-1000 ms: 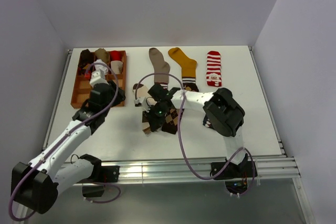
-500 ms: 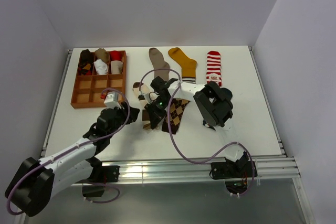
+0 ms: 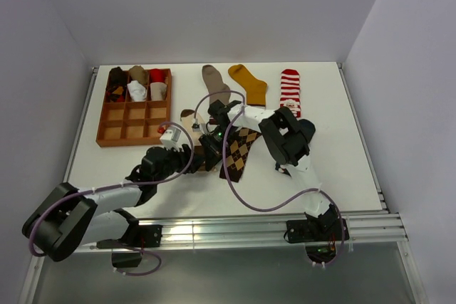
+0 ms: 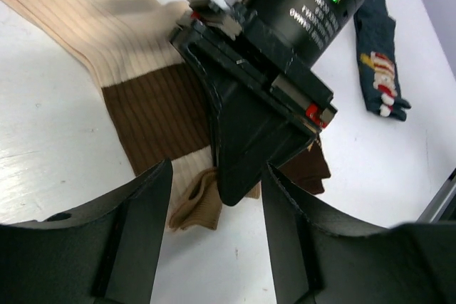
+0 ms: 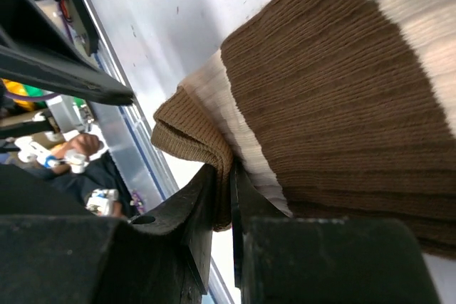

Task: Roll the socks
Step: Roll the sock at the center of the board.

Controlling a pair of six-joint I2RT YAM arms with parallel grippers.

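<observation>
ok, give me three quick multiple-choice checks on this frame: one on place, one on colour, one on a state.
1. Which rows of the tray hold the rolled socks?
A) two far rows
B) two middle rows
C) two near rows

2. What colour is the sock lying flat between the taupe sock and the striped sock?
A) navy
B) mustard
C) green

3. What is the right claw doing?
A) open above the tray
B) shut on the cream-and-brown sock
C) shut on the striped sock

Key:
1 A, in the top view only the six far compartments are filled.
2 B, the mustard sock lies between those two.
3 B, the right wrist view shows its fingers pinching that sock's tan end.
</observation>
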